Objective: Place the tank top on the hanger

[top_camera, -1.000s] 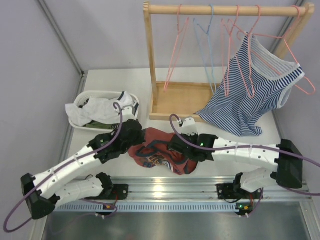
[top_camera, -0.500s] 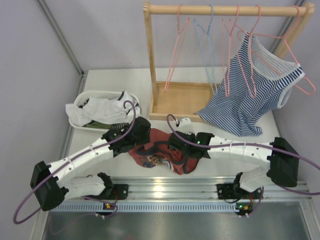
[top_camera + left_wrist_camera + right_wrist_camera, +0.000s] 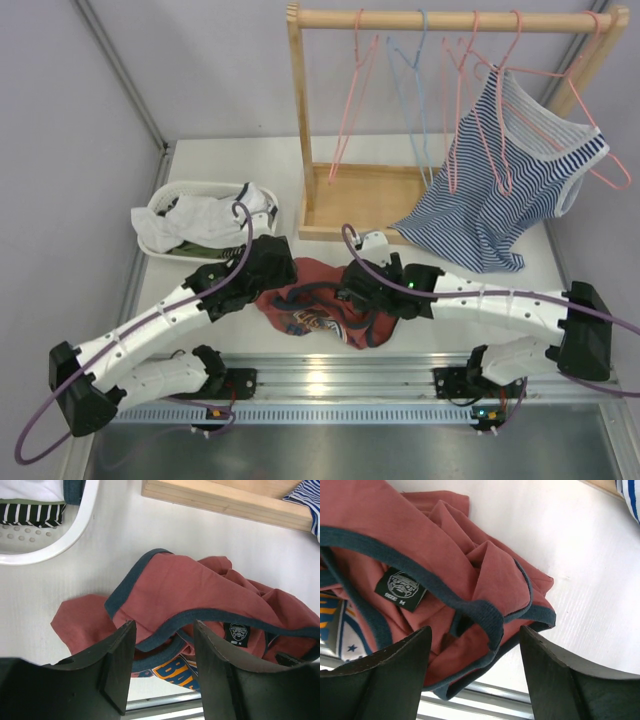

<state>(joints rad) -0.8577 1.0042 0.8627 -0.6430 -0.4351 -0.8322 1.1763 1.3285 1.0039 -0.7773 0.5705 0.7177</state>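
Observation:
The rust-red tank top (image 3: 318,308) with navy trim lies crumpled on the white table between the two arms. Its chest print shows partly at the near side. My left gripper (image 3: 284,280) hovers over the shirt's left part, open, with nothing between its fingers (image 3: 164,626). My right gripper (image 3: 356,290) hangs over the right part, open and empty (image 3: 475,630). In the wrist views the tank top (image 3: 200,595) (image 3: 415,545) lies just below the fingers, its black neck label showing. An empty pink hanger (image 3: 352,95) hangs on the wooden rail, far behind the shirt.
The wooden rack (image 3: 296,130) with its base tray (image 3: 365,198) stands at the back. It carries more pink hangers, a light blue hanger (image 3: 414,90) and a striped tank top (image 3: 500,190). A white basket (image 3: 168,192) of cloth sits back left. A metal rail (image 3: 330,375) runs along the near edge.
Both grippers went from shut to open above the tank top, which still lies loose on the table. Both arms shifted slightly.

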